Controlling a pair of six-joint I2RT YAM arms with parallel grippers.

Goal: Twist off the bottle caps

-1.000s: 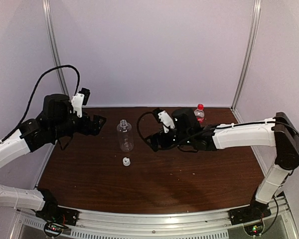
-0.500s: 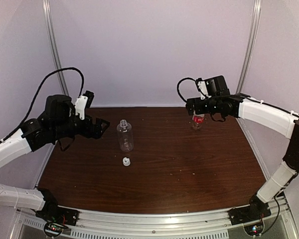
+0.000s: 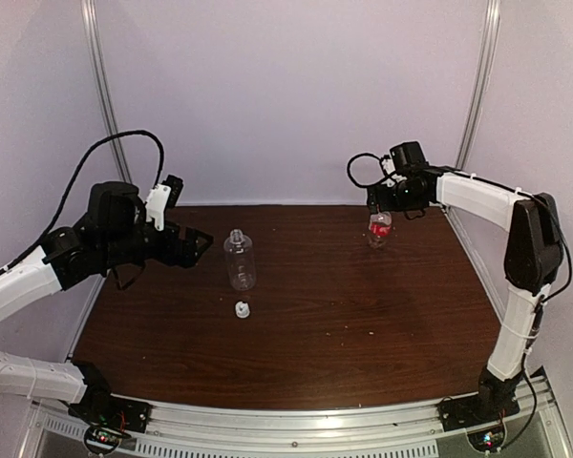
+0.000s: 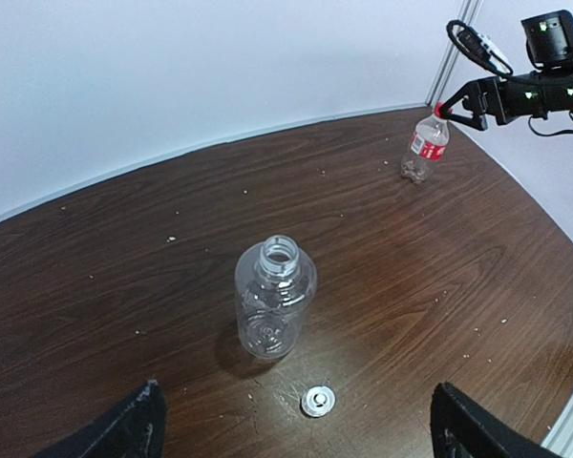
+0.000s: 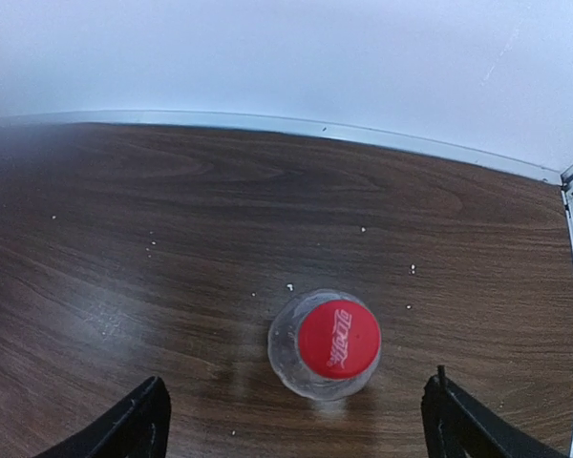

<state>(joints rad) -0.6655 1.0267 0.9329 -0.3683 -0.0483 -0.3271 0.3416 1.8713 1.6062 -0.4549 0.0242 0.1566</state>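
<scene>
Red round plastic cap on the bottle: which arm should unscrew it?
Right, probably: the right gripper, open, hangs directly over the round red plastic cap; the left gripper sits far away.

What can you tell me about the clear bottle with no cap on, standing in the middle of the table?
The plain bottle is small and made of clear, thin-looking plastic, with no label. It has a rounded body and a short neck. Its mouth is open and it looks empty. It stands upright near the middle of the dark wooden table and touches nothing else. A white cap lies on the wood close by, on the robot's side, apart from it.
</scene>
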